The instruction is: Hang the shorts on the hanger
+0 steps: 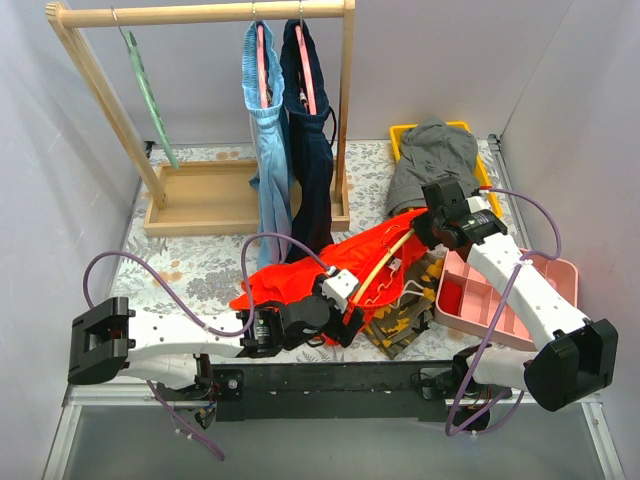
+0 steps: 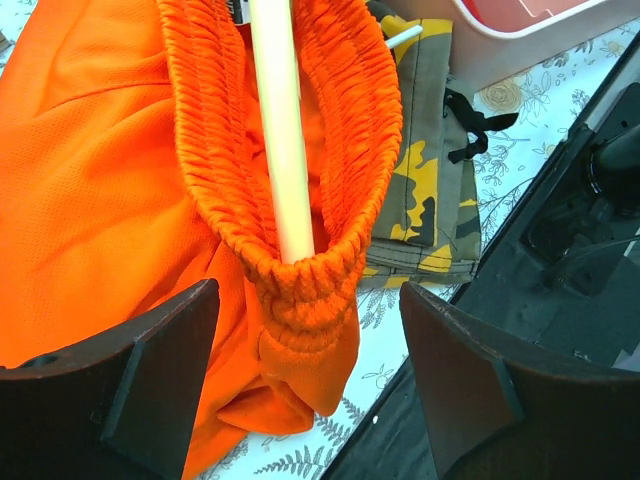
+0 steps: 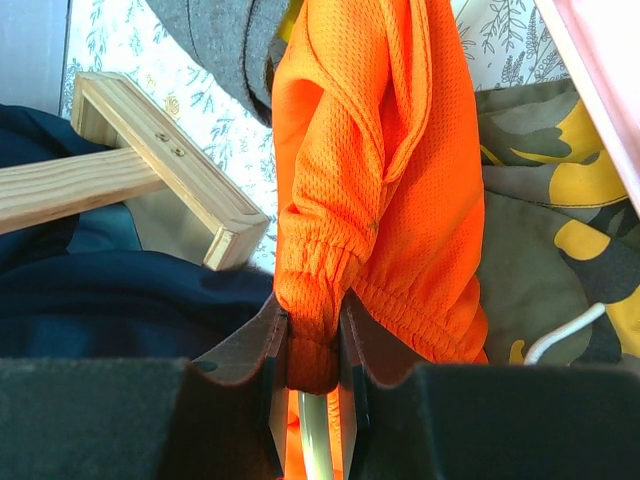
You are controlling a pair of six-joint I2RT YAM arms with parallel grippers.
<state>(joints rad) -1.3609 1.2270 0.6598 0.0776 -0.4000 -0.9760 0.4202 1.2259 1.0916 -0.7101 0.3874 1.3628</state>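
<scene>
Grey walls close in a flower-patterned counter (image 1: 190,265), and from the overhead view I count one wooden rack (image 1: 200,13) at the far left. It carries three hangers: one mint-green hanger (image 1: 145,85) hanging bare, and two pink hangers (image 1: 262,65), one with a light blue garment (image 1: 268,150) and one with a navy garment (image 1: 312,160).

I see two trays on the right. A yellow tray (image 1: 400,133) at the far side holds one pair of grey shorts (image 1: 430,160), and a pink tray (image 1: 560,270) sits nearer.

One pair of orange shorts (image 1: 300,280) lies across the middle of the counter, partly over one pair of camouflage shorts (image 1: 405,320). A single pale-yellow hanger (image 2: 280,130) runs inside the elastic waistband, its bar reaching the gathered end of the band.

My left fingers (image 2: 160,380) are spread wide on either side of that waistband end and do not touch it. My right fingers (image 3: 245,365) are pinching a bunched fold of the orange shorts at the far right end, with the hanger's pale bar showing between them just below the cloth. I cannot tell whether the bar itself is gripped.
</scene>
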